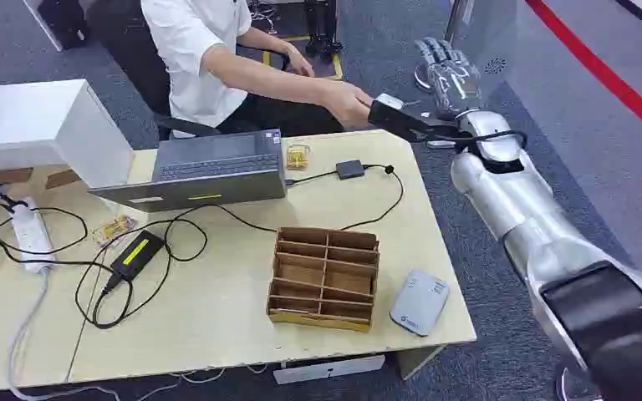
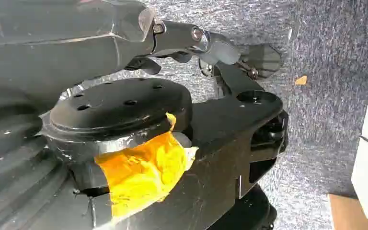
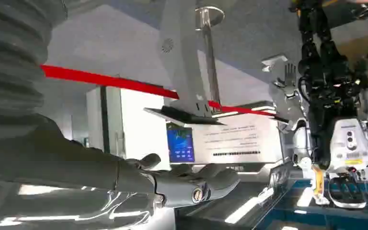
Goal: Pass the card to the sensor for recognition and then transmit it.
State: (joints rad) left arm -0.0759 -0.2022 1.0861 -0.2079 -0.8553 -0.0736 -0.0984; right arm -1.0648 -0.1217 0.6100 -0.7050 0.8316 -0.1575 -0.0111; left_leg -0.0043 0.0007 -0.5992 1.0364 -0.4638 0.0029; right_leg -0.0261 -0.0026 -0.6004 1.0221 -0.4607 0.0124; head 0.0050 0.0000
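Though small and hard to read, a white flat piece that looks to be the card (image 1: 389, 101) lies at the fingertips of the seated person's outstretched hand (image 1: 347, 100), beyond the far desk edge and just beside the right robot hand (image 1: 447, 75). That robot hand is raised with its fingers (image 3: 211, 182) stretched out and apart, nothing between them in the right wrist view. I cannot tell how the left robot hand (image 2: 191, 40) is set. The pale grey rounded sensor pad (image 1: 419, 302) sits on the light wooden desk (image 1: 217, 334), well apart from the card, beside a brown cardboard divided tray (image 1: 324, 276). I judge this the handover step; next, the arm should wait until the person has the card, then draw back gently.
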